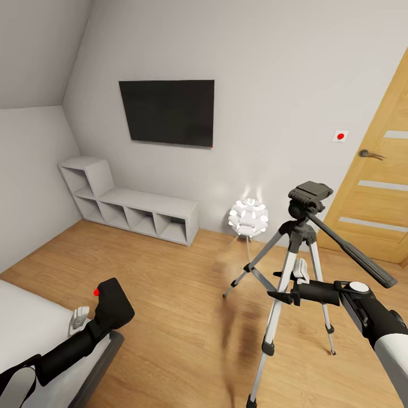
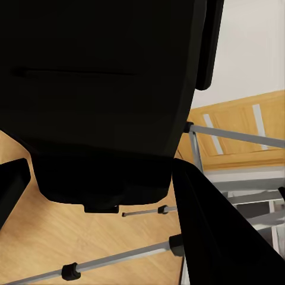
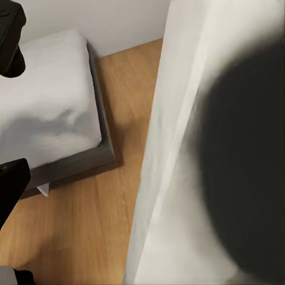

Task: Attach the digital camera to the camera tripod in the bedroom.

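Left hand [image 1: 105,309] grips the small, rigid digital camera [image 1: 113,303] by its body; right hand [image 1: 289,294] is open at a camera tripod [image 1: 300,226] leg.

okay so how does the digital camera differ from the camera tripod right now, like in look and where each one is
The digital camera is a compact black body with a red button, held up in the left gripper over the bed's edge; the camera tripod is tall, with silver legs spread on the wood floor. The camera is carried; the tripod stands upright, the right gripper at its legs. Both have black parts.
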Tool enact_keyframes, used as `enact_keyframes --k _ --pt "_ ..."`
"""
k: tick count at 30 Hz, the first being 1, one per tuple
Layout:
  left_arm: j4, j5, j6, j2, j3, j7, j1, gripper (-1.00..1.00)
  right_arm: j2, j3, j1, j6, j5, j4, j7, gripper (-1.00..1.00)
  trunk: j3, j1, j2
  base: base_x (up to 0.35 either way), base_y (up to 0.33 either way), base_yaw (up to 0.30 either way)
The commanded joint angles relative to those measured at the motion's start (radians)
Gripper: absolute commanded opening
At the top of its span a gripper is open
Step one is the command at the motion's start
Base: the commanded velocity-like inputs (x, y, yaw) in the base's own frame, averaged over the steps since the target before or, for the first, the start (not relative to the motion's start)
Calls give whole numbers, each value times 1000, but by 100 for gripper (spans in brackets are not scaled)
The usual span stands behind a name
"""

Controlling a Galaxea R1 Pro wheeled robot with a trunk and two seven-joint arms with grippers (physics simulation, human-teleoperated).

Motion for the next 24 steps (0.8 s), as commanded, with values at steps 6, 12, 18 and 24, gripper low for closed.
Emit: enact_keyframes --k 6,12,18,24 --pt "2 -2 -1 -1 2 -5 1 -100 -1 0 -1 -3 -4 1 3 100 -1 0 -1 0 0 0" --pt "8 -7 -13 -2 1 -3 4 -100 -5 -4 -1 -3 -5 37 -25 100 -1 0 -1 0 0 0" --pt "10 -7 -16 -2 0 -1 4 -100 -8 -9 -2 -5 -6 128 -111 100 -1 0 -1 0 0 0" --pt "10 -8 -16 -2 -1 0 4 -100 -12 -10 -3 -5 -7 144 -131 100 -1 0 -1 0 0 0"
